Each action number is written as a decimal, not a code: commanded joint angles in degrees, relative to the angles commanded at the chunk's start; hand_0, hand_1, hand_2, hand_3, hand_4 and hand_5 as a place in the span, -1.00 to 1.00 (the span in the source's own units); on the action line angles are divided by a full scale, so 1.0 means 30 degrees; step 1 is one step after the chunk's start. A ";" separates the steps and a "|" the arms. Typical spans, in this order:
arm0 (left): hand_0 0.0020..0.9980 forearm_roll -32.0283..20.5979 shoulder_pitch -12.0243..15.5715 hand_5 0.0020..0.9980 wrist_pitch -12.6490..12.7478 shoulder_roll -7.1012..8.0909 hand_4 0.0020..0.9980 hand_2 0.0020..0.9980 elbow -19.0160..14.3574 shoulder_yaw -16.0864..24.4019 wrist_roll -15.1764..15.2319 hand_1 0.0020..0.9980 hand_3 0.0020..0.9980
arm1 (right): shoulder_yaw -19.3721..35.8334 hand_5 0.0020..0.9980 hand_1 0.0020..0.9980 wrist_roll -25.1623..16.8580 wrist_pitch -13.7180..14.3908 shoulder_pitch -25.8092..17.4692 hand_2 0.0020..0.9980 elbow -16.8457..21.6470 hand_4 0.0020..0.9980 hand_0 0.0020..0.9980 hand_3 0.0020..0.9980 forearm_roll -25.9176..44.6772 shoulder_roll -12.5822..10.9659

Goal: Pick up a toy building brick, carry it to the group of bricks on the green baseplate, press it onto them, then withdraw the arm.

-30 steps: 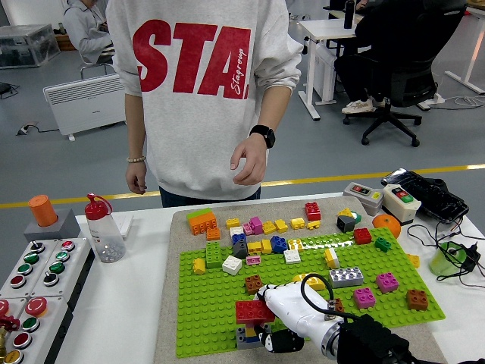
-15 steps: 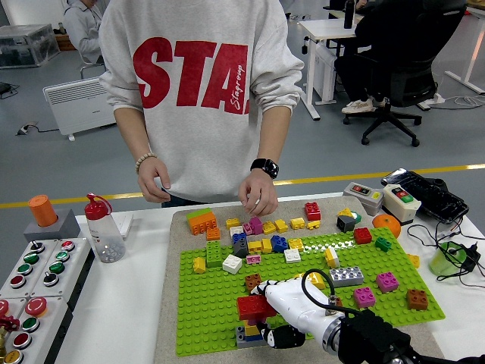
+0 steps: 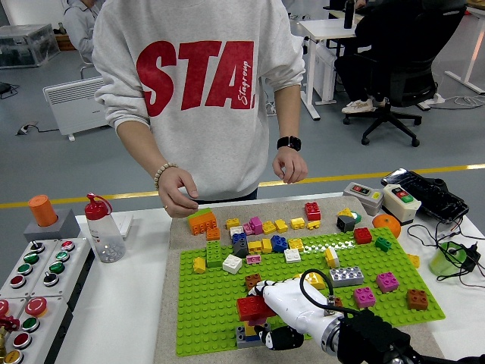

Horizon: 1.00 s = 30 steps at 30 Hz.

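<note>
My right hand [image 3: 264, 314] comes in from the lower right with a white palm and black forearm. It is shut on a red brick [image 3: 248, 307] at the near edge of the green baseplate [image 3: 204, 296]. The red brick sits right over a small stack of grey, blue and yellow bricks [image 3: 244, 334], and contact between them is hidden by my fingers. Several loose bricks are scattered over the plate, including a brown one [image 3: 253, 281] just behind my hand and a grey one [image 3: 345, 276] to the right.
A person stands at the far side, with one hand [image 3: 179, 199] hovering by an orange and green brick [image 3: 201, 221] and the other hand [image 3: 289, 165] raised. A bottle [image 3: 101, 228] and a button panel [image 3: 34, 282] are on the left. Switch boxes [image 3: 385, 199] and cables are on the right.
My right hand and the red brick have barely shifted. The person stayed in about the same place; one hand dropped toward the orange brick, and the other lifted away from the table.
</note>
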State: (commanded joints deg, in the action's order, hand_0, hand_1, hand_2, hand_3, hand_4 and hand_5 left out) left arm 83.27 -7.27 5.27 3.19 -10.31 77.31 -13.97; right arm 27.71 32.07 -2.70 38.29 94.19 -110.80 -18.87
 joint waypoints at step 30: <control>0.31 0.0021 0.0037 1.00 0.0021 0.0003 -0.42 0.34 0.0000 -0.0064 -0.0013 0.38 0.15 | 0.0203 -0.23 0.59 -0.0128 -0.0168 -0.0098 1.00 -0.0046 0.41 0.57 0.81 -0.0048 0.0058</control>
State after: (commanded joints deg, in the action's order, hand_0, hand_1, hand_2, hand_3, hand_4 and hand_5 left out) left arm 83.34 -7.16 5.34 3.20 -10.31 77.11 -14.01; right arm 28.31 31.69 -3.20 38.00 94.05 -110.94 -18.70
